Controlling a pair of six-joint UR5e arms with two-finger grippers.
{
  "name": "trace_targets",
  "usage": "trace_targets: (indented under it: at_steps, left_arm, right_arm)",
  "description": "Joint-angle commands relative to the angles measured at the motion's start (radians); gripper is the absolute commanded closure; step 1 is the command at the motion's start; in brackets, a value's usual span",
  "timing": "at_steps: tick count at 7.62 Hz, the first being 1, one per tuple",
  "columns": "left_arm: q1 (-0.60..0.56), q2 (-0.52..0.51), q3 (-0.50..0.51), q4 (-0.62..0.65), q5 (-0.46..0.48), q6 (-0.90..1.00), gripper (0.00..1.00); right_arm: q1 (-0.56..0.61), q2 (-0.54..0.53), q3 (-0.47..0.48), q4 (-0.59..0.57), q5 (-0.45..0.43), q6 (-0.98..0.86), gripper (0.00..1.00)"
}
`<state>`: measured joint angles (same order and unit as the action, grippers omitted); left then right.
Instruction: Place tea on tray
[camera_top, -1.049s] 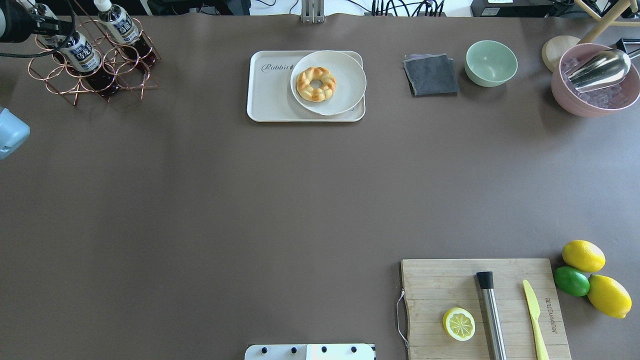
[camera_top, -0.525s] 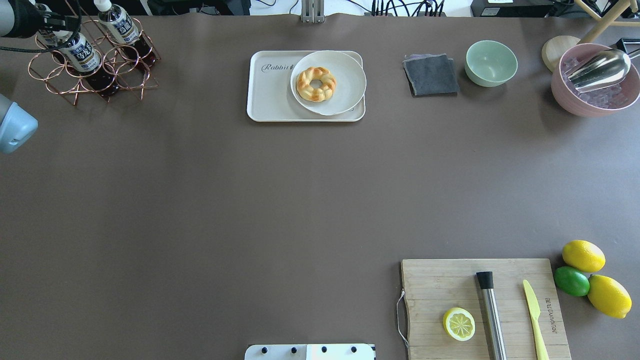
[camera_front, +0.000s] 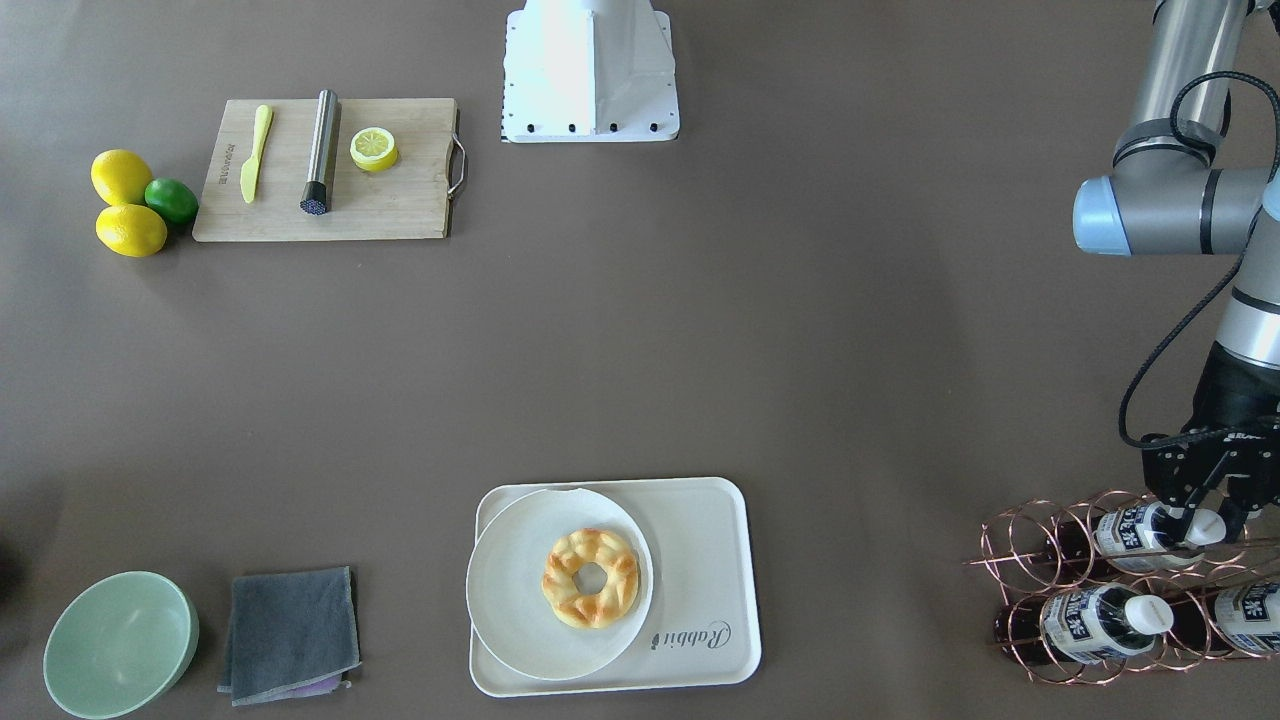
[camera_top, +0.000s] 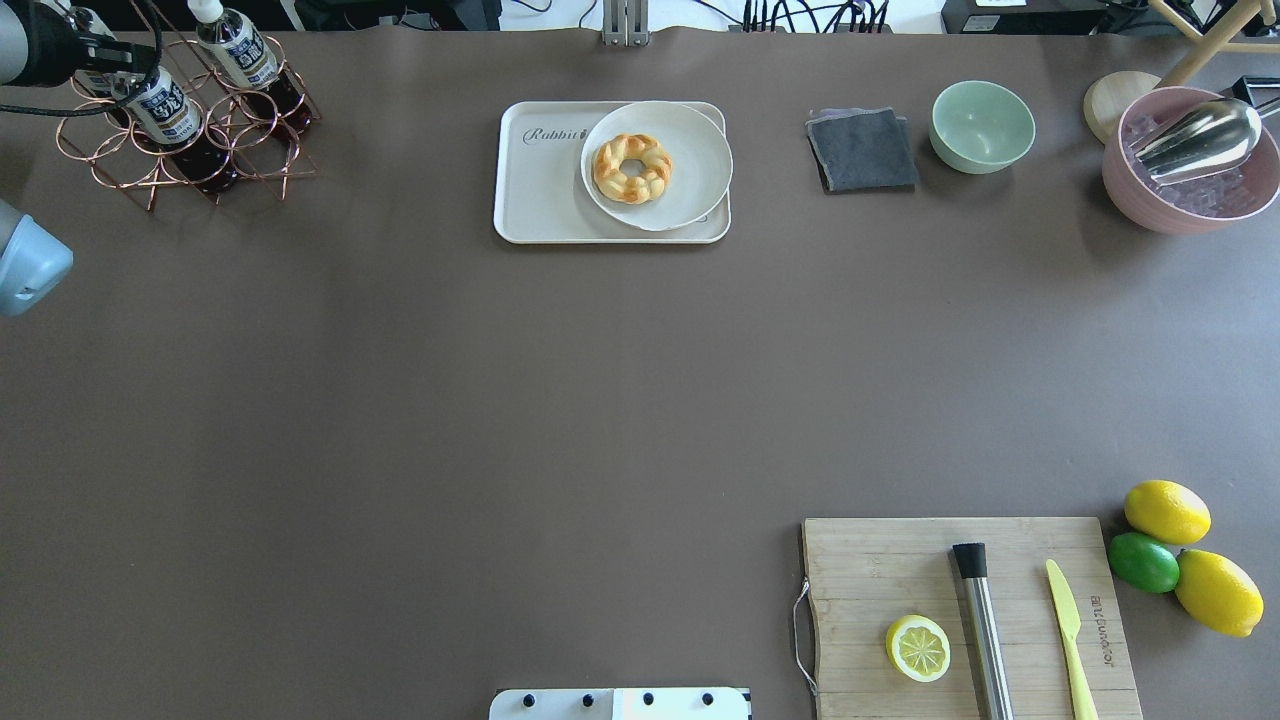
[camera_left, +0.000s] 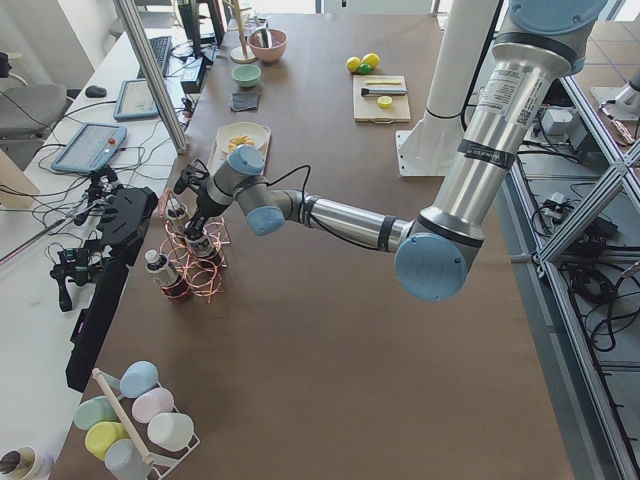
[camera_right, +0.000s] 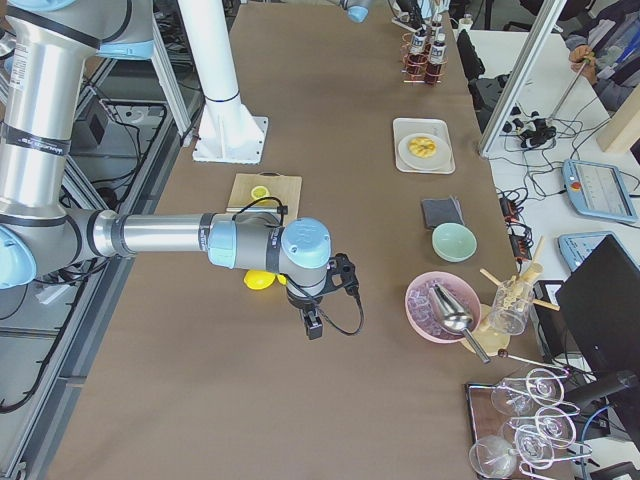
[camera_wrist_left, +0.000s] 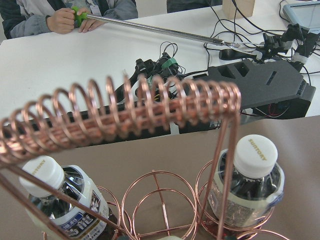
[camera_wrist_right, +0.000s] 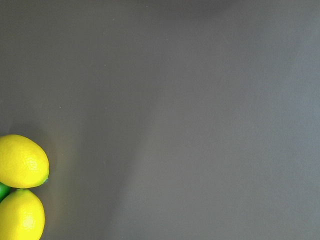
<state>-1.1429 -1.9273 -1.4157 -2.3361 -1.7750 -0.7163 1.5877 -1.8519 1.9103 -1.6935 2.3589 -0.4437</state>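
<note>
Three tea bottles lie in a copper wire rack (camera_top: 150, 170) at the far left corner. My left gripper (camera_front: 1206, 512) stands at the rack, its fingers on either side of the white cap of the upper tea bottle (camera_front: 1130, 530), closing on it; this bottle also shows in the overhead view (camera_top: 162, 105). The other two bottles (camera_front: 1085, 625) (camera_front: 1250, 605) rest in the rack. The cream tray (camera_top: 540, 200) marked "Rabbit" sits at the far middle and holds a round white plate (camera_top: 690, 190) with a ring bread. My right gripper (camera_right: 312, 325) hovers near the lemons; it is open and empty.
A grey cloth (camera_top: 862, 150), a green bowl (camera_top: 982, 125) and a pink bowl (camera_top: 1190, 195) with a metal scoop stand at the far right. A wooden cutting board (camera_top: 900, 580) with a lemon half, a metal muddler and a knife lies near right, beside lemons and a lime (camera_top: 1143, 562).
The left gripper shifted slightly at the rack. The left elbow swung slightly. Nothing else moved.
</note>
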Motion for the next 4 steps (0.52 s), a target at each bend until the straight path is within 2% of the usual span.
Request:
trace_targets:
  at_steps: [1,2,4]
  left_arm:
    - [0.000,-0.001,-0.006,0.000,0.000,-0.050,1.00]
    - [0.000,-0.005,-0.009,0.001,-0.003,-0.055,1.00]
    - [-0.055,-0.034,-0.017,0.021,-0.110,-0.055,1.00]
  right_arm:
    - [0.000,0.000,0.003,0.001,0.013,0.019,0.00]
    - [0.000,0.000,0.009,0.001,0.013,0.020,0.00]
    - [-0.002,0.002,0.010,0.001,0.013,0.020,0.00]
